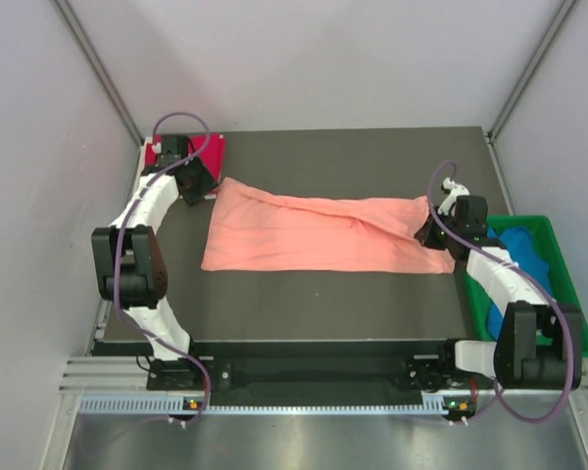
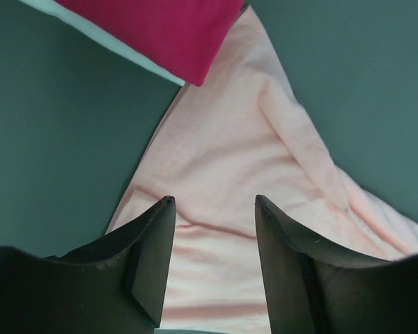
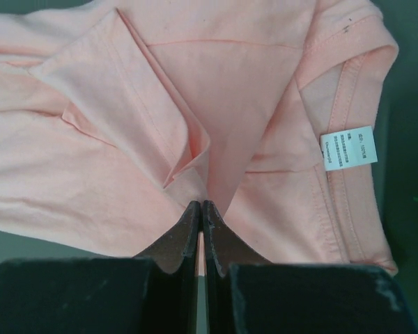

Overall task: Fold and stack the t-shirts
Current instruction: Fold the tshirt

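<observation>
The salmon-pink t-shirt (image 1: 314, 235) lies stretched out lengthwise across the middle of the dark table. My left gripper (image 1: 198, 191) hovers at its far left corner, open, with pink cloth (image 2: 244, 153) showing below the spread fingers (image 2: 214, 200). My right gripper (image 1: 426, 233) is at the shirt's right end, by the collar, shut (image 3: 201, 203) on a raised fold of the pink cloth (image 3: 125, 160). A crimson-red t-shirt (image 1: 214, 152) lies folded at the back left corner, partly under the left arm, and shows in the left wrist view (image 2: 167, 28). A blue t-shirt (image 1: 524, 257) lies crumpled in the tray.
A green plastic tray (image 1: 571, 279) stands off the table's right edge, beside the right arm. The pink shirt's white size label (image 3: 348, 148) faces up by the collar. Grey walls close in the table on the left, back and right.
</observation>
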